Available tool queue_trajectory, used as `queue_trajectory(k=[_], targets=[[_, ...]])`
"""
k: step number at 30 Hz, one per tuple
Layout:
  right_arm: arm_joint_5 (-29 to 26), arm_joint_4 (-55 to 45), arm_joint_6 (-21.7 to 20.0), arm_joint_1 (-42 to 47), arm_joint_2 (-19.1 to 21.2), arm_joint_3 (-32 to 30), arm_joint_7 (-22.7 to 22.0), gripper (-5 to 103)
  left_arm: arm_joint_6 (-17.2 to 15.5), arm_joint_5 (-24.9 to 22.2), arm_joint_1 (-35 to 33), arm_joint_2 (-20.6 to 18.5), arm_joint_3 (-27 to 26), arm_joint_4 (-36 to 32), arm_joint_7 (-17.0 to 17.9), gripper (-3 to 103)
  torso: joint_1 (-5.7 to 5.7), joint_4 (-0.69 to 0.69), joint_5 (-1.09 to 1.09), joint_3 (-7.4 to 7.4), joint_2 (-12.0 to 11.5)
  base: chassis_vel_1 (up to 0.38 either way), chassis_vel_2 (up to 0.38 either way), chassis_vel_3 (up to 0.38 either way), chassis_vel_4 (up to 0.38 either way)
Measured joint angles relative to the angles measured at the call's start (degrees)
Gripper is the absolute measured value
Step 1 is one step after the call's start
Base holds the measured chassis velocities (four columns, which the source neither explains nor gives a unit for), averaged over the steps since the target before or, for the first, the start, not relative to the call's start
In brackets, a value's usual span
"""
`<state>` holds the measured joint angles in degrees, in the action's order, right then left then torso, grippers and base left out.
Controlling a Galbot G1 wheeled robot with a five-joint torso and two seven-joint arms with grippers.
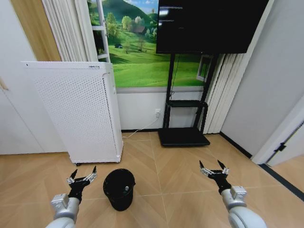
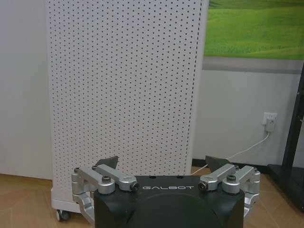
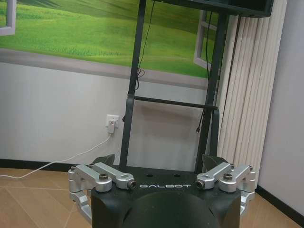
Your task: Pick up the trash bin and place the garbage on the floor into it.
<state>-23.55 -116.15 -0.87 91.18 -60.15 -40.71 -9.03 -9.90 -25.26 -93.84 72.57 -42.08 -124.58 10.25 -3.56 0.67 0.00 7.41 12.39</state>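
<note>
bin on the floor between two open claws

the trash bin stands upright on the wooden floor, near the robot and a little left of centre, just in front of the tall white perforated appliance. a small pale item lies inside it by the right wall; what it is cannot be told.

the left gripper hangs above the floor just left of the bin, not touching it, its fingers spread wide and holding nothing. in the left wrist view the same gripper faces the perforated appliance.

the right gripper hovers well to the right of the bin, fingers equally wide apart and empty. its wrist view shows the gripper pointing at the black tv stand and the white wall with a socket farther off.
</note>
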Motion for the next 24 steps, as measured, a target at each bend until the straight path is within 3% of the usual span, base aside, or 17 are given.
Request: queue_trajectory(k=[24], targets=[[0.0, 0.1, 0.1, 0.0, 0.0, 0.0, 0.0, 100, 0.0, 0.0, 0.0, 0.0, 0.0, 0.1, 0.0, 100, -1.52, 0.00, 0.00, 4.23, 5.7, 0.000, 0.000, 0.000, 0.000]])
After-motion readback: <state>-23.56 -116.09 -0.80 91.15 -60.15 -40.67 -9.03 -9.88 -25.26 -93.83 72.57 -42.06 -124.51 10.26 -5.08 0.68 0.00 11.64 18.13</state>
